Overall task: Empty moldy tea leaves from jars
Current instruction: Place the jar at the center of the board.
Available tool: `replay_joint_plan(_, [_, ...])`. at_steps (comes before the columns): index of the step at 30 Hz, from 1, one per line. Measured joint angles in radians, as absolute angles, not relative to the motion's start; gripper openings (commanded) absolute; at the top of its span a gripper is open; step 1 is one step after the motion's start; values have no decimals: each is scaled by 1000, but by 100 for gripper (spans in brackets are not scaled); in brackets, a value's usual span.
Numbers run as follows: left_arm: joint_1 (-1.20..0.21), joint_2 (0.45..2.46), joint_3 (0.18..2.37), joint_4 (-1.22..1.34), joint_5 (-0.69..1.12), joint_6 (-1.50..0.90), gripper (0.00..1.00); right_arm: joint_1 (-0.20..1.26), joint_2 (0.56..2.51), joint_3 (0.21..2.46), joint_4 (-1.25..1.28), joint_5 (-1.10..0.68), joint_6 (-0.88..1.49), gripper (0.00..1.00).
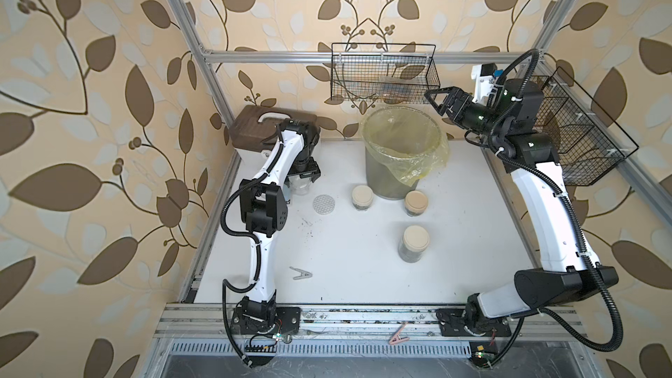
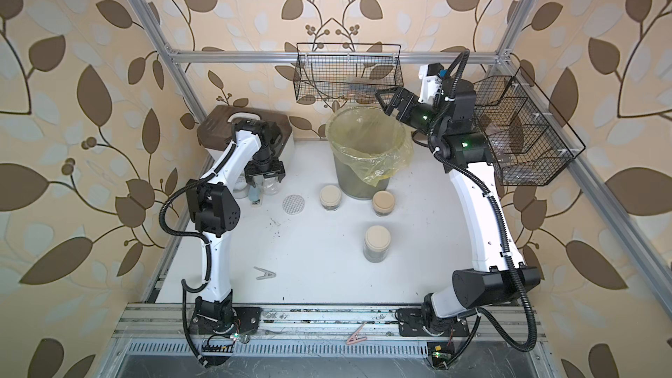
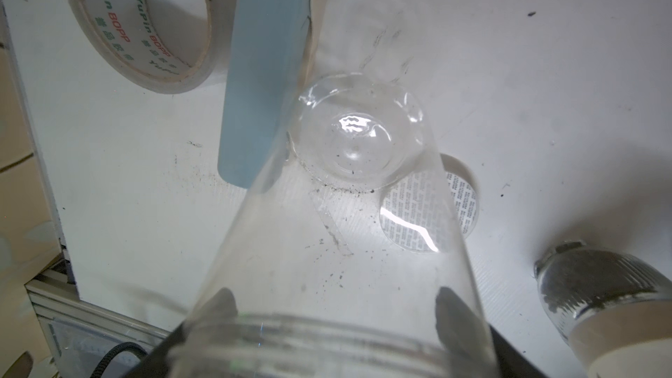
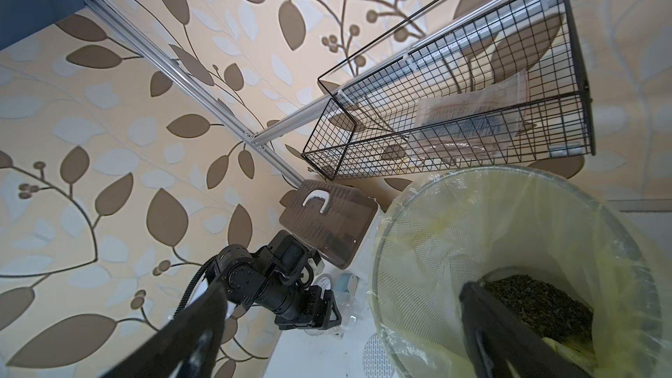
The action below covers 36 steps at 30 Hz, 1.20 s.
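An empty clear jar [image 3: 358, 132] without a lid stands on the white table at the back left, with a few leaf crumbs around its base. My left gripper [image 3: 336, 296] comes down over it with one finger on each side of its neck; they do not press on it. In both top views that gripper [image 1: 303, 176] [image 2: 265, 176] hangs over the jar [image 2: 271, 185]. A silver dotted lid [image 1: 324, 205] lies flat beside it. Three beige-lidded jars [image 1: 362, 197] [image 1: 416, 202] [image 1: 415, 241] hold dark moldy tea leaves [image 3: 582, 285]. My right gripper [image 4: 338, 314] [image 1: 434, 98] is open and empty above the bin's rim.
The grey bin with a yellow liner [image 1: 367, 129] holds a heap of dark leaves [image 4: 538, 303]. A tape roll [image 3: 138, 23] and a pale blue flat piece [image 3: 265, 67] stand close to the empty jar. A brown-lidded box [image 1: 254, 125], wire baskets [image 1: 381, 74] [image 1: 582, 132] and a metal clip [image 1: 301, 273] are around.
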<state>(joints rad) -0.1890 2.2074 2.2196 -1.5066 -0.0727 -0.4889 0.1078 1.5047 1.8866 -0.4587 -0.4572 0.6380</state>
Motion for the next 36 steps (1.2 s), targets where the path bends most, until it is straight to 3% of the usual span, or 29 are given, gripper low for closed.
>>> replay_joint_plan(13, [-184, 2240, 2170, -1480, -16, -484, 99, 118, 1503, 1886, -460, -441, 638, 100])
replay_joint_plan(26, [-184, 2227, 2112, -1420, -45, -501, 99, 118, 1484, 1877, -461, -417, 638, 100])
replay_joint_plan(36, [-202, 1875, 1976, -1141, 64, -492, 94, 83, 1477, 1817, -444, -388, 658, 100])
